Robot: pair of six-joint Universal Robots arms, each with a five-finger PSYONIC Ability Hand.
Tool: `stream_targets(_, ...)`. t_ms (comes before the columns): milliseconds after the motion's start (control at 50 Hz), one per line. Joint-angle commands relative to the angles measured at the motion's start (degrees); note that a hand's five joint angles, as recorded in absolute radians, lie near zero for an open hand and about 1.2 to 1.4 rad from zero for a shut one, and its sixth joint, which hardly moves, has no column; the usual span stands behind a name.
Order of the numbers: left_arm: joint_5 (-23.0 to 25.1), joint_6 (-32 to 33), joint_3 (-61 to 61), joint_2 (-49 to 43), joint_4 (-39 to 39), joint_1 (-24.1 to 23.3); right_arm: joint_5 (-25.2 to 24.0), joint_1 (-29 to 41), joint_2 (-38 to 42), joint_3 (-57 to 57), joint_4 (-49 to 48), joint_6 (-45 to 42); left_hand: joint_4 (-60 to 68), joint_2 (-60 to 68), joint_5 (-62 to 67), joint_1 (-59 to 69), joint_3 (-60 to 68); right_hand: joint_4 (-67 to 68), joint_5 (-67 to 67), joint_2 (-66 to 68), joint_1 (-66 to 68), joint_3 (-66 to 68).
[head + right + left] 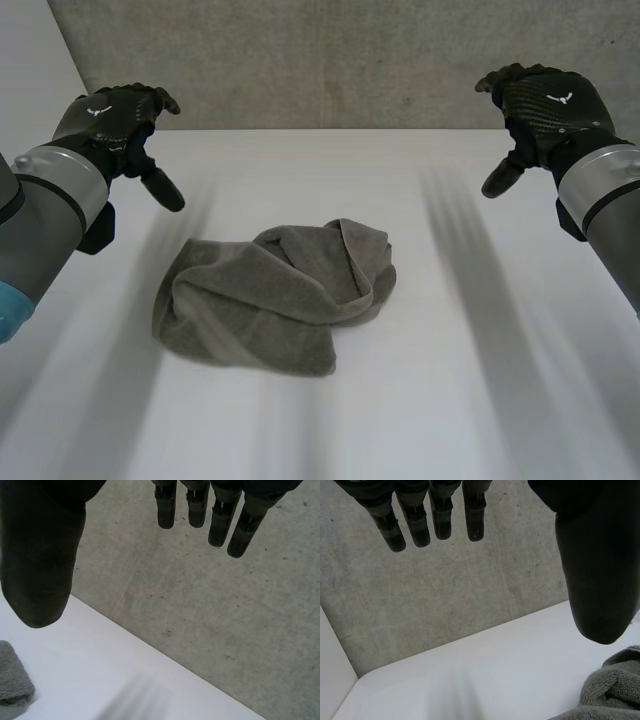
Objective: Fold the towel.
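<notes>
A grey concrete wall [330, 60] runs across the far side of the scene, and the white table [480, 400] lies in front of it. The towel [275, 300], grey and crumpled, sits on the table a little left of centre. Its left part lies flatter, while its right part is rolled over into a thick loop; which edge is which is hard to tell in the bunched cloth.

The left arm [45, 215] comes in from the near left and the right arm [605, 190] from the near right. Both hands are raised above the table, well apart from the towel.

The left hand [115, 120] hangs over the far left of the table, with its fingers [435, 520] straight and spread, its thumb [595, 580] set wide from them, and nothing in its grasp. The right hand [540, 100] hangs over the far right in the same way, with straight fingers [220, 520], its thumb [40, 565] held apart, and nothing held.
</notes>
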Motion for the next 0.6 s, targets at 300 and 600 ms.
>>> stream_targets(300, 0.1, 0.2, -0.3, -0.1, 0.6, 0.0, -10.5, -1.8, 1.3, -1.4, 1.2, 0.1, -3.4, -1.7, -0.8, -2.2, -3.0, -4.4, -3.5, -4.6, -3.5, -2.5)
stream_targets(600, 14.7, 15.0, -0.5, -11.1, 0.4, -0.4, -28.9, 1.1, 13.1, -1.9, 9.3, -24.0, -3.4, -0.4, 0.5, -0.9, -3.0, -4.4, -3.5, -4.6, -3.5, -2.5)
